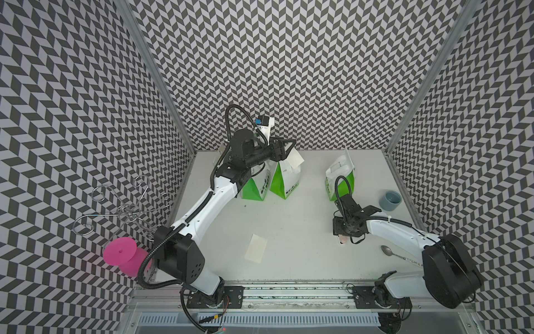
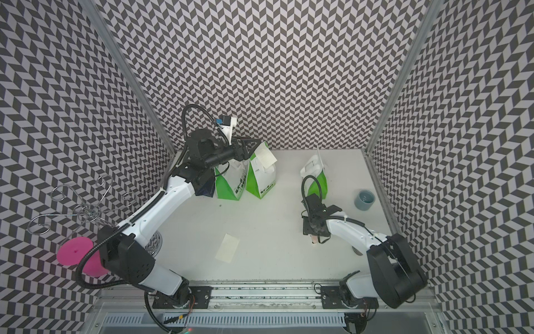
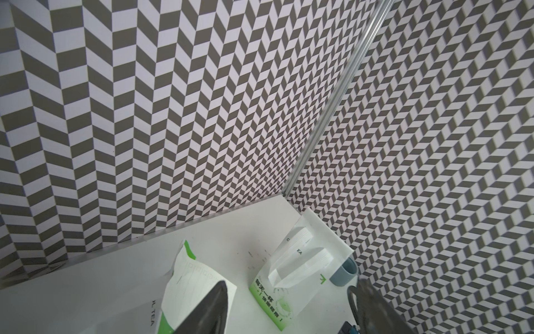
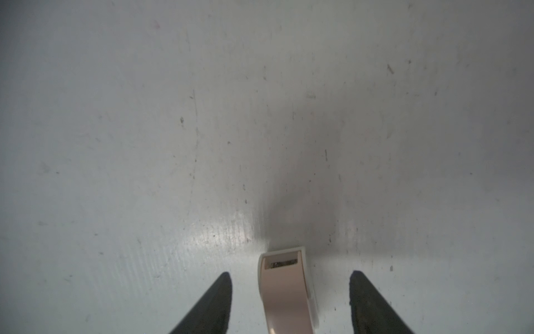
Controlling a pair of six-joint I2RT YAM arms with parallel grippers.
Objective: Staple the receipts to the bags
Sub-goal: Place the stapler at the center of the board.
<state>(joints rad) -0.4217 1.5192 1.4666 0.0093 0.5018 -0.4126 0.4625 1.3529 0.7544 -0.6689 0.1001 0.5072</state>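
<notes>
Three green-and-white bags stand at the back of the table: one partly behind my left arm [image 1: 255, 189], one in the middle [image 1: 284, 180] and one to the right [image 1: 339, 176]. A navy bag [image 2: 206, 188] shows under my left forearm. One receipt [image 1: 295, 158] sits at the top of the middle bag. Another receipt [image 1: 256, 248] lies flat on the table in front. My left gripper [image 1: 289, 149] [image 3: 291, 282] hovers open beside the middle bag's top, one finger over that receipt [image 3: 190, 274]. My right gripper [image 4: 291, 274] stands open over the pinkish stapler [image 4: 284, 289] [image 1: 343, 239], fingers clear of both its sides.
A grey-blue cup [image 1: 390, 200] stands near the right wall, and a spoon [image 1: 390, 251] lies beside my right arm. A pink spool [image 1: 122, 254] and a wire hook stand [image 1: 124, 208] are at the left wall. A metal strainer [image 2: 153, 243] lies under my left arm.
</notes>
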